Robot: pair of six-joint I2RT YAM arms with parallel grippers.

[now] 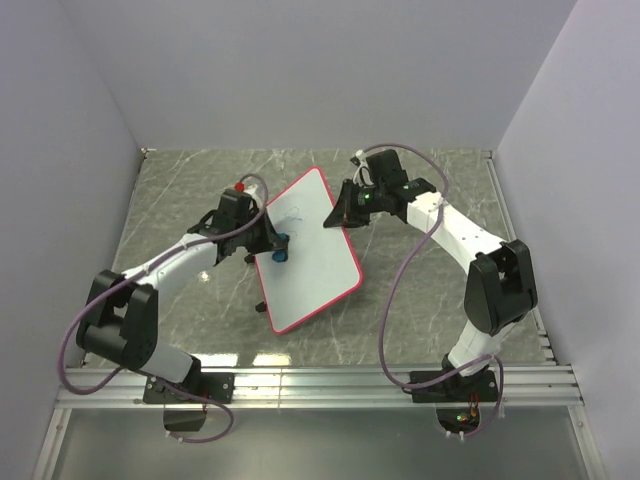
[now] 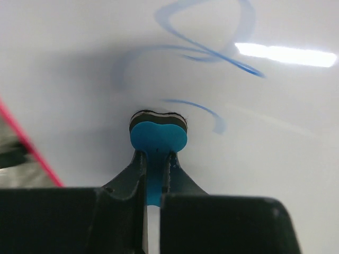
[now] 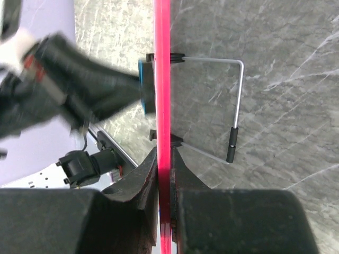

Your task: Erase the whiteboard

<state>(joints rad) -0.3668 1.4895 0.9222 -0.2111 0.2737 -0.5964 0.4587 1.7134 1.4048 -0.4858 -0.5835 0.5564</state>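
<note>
Wiping underway: left gripper (image 2: 153, 174) pinches eraser (image 2: 158, 138) against whiteboard (image 2: 79, 79), right gripper (image 3: 164, 159) clamps its rim (image 3: 163, 53). Scribbles (image 2: 212, 50) sit just ahead of eraser; next, push forward, hold pressure.

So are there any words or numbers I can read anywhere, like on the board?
None to read. The blue marks on the whiteboard are just loopy scribbles, not letters or numbers. The eraser shows no label.
</note>
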